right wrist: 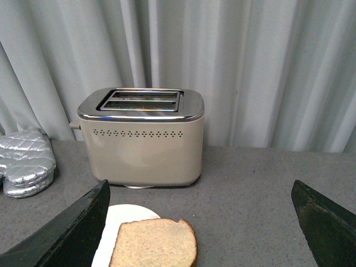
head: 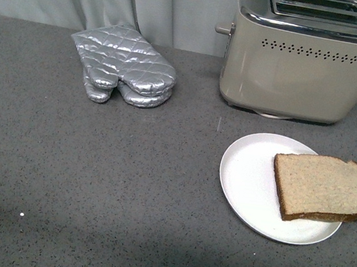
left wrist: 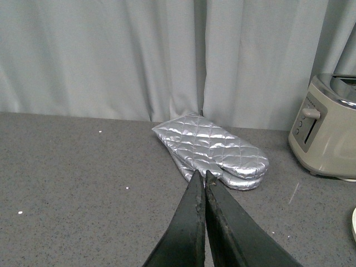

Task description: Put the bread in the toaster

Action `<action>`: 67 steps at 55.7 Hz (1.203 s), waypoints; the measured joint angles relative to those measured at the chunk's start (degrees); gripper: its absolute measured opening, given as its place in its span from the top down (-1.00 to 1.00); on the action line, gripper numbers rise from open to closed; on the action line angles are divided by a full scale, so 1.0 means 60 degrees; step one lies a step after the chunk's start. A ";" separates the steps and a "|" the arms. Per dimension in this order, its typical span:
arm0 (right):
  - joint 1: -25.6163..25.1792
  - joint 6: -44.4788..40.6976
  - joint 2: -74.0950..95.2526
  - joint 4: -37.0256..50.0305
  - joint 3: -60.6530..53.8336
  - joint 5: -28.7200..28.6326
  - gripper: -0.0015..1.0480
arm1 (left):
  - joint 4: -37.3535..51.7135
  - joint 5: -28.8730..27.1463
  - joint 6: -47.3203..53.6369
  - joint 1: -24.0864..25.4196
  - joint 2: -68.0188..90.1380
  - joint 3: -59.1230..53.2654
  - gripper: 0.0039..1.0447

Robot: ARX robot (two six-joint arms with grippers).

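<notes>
In wrist views, left claw point(left wrist: 202, 176) is pinched, right claw point(right wrist: 200, 186) spread.

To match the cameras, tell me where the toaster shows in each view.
Front view: toaster at upper right, behind the plate.
Left wrist view: toaster cut off at the frame edge, to the right of the silver oven mitts.
Right wrist view: toaster whole, behind the bread.
Shared landmark: the silver oven mitts, in all three.

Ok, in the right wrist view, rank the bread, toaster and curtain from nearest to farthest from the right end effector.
1. Bread, lying on the plate, directly ahead of the open right end effector.
2. Toaster, standing beyond the plate.
3. Curtain, hanging behind the toaster.
</notes>
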 joint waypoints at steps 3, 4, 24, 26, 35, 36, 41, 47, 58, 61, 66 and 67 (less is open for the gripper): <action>0.0000 0.0000 0.0000 0.0000 0.0000 -0.0004 -0.81 | -0.0317 0.0106 0.0007 0.0117 -0.0353 -0.0004 0.94; 0.0000 0.0000 0.0000 0.0000 0.0000 -0.0004 -0.81 | -0.0503 0.0168 0.0015 0.0182 -0.0561 -0.0004 0.94; 0.0000 0.0000 0.0000 0.0000 0.0000 0.0000 -0.81 | -0.2568 0.1271 0.0033 0.1319 -0.2779 -0.0007 0.94; 0.0000 0.0004 0.0000 0.0000 0.0000 0.0000 -0.81 | -0.2790 0.1268 0.0033 0.1322 -0.3009 -0.0007 0.94; 0.0000 0.0000 0.0000 0.0000 0.0000 0.0000 -0.81 | -0.3501 0.1271 0.0036 0.1322 -0.3748 -0.0007 0.94; 0.0000 0.0000 0.0000 0.0000 0.0000 0.0000 -0.81 | -0.3537 0.1268 0.0036 0.1322 -0.3781 -0.0011 0.94; 0.0000 0.0000 0.0000 0.0000 0.0000 0.0000 -0.81 | -0.3840 0.1268 0.0033 0.1322 -0.4091 -0.0007 0.94; 0.0000 0.0000 0.0000 0.0000 0.0000 0.0000 -0.81 | -0.4135 0.1268 0.0036 0.1322 -0.4379 -0.0007 0.94; 0.0000 0.0000 0.0000 0.0000 0.0000 0.0000 -0.81 | -0.4612 0.1271 0.0036 0.1322 -0.4856 -0.0007 0.94; 0.0000 0.0000 0.0000 0.0000 0.0000 0.0000 -0.81 | -0.4721 0.1268 0.0036 0.1322 -0.4962 -0.0007 0.94; 0.0000 0.0000 0.0000 0.0000 0.0000 0.0000 -0.81 | -0.5876 0.1275 0.0036 0.1322 -0.5825 -0.0007 0.94; 0.0000 0.0000 0.0000 0.0000 0.0000 0.0000 -0.81 | -0.6175 0.1290 0.0036 0.1322 -0.6076 -0.0007 0.94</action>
